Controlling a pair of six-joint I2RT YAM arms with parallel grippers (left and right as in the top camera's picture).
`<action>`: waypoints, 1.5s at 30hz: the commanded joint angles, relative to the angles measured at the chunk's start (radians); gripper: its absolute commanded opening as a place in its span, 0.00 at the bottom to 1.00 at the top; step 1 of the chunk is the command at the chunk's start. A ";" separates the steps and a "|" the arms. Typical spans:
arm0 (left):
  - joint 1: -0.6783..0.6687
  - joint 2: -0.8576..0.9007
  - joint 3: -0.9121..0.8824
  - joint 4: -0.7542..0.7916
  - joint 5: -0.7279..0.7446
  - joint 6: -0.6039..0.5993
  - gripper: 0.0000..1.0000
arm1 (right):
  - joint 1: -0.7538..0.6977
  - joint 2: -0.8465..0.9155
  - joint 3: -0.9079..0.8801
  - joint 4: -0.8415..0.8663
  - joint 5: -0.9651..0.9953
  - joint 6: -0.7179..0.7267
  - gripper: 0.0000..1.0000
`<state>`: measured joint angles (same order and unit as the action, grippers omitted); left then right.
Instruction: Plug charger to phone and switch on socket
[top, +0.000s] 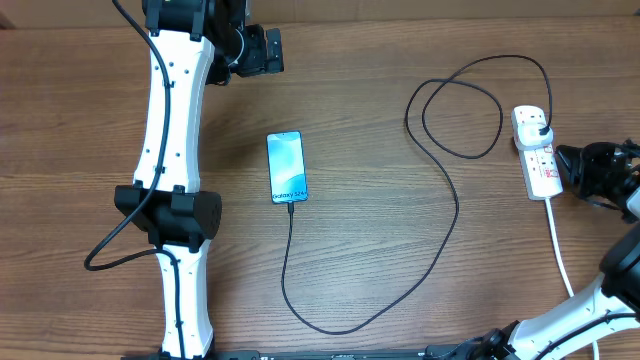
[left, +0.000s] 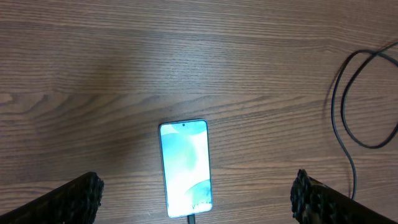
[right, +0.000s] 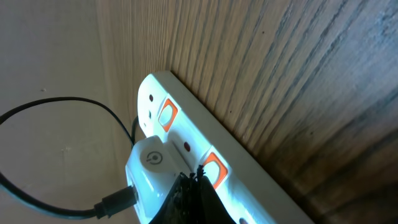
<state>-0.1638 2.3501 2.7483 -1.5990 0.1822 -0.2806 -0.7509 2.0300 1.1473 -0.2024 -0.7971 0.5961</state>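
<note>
Wood-grain table (top: 400, 300), brown, seen from overhead and from both wrists.

- Phone (top: 286, 166): lies flat, screen up and lit, left of table centre, long axis running front to back. "Galaxy S24" text is at the end nearer the arm bases.
- Charger cable (top: 452, 215): black. Its tip meets the phone's near edge and looks seated in the port. From there it curves toward the front edge, sweeps right and up, makes one loose loop, and ends at the power strip.
- Power strip (top: 537, 152): white, near the right edge of the table. Its white cord (top: 560, 250) trails toward the front.
- Adapter block (right: 149, 174): white, sits in the strip's middle outlet with the black cable plugged into its side.
- Switches: two orange-red rockers show in the right wrist view (right: 166, 115), (right: 214, 169).
- Left gripper (left: 196, 199): jaws spread wide and holding nothing, above the table just beyond the phone's far end. Its dark fingers (left: 78, 196) frame the phone in the wrist view.
- Right gripper (right: 196, 180): fingers pressed together with nothing between them, tip at the strip's face just beside the second rocker. Cannot tell whether it touches the rocker itself.
</note>
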 joint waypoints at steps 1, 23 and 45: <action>-0.007 -0.013 0.009 -0.001 -0.006 0.011 1.00 | 0.015 0.021 0.026 0.022 -0.008 -0.002 0.04; -0.007 -0.013 0.009 -0.001 -0.006 0.011 0.99 | 0.045 0.052 0.025 0.005 0.015 -0.028 0.04; -0.007 -0.013 0.009 0.000 -0.006 0.011 1.00 | 0.109 0.052 0.024 -0.089 0.089 -0.107 0.04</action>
<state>-0.1638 2.3501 2.7483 -1.5993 0.1822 -0.2806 -0.6903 2.0674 1.1942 -0.2501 -0.7136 0.5034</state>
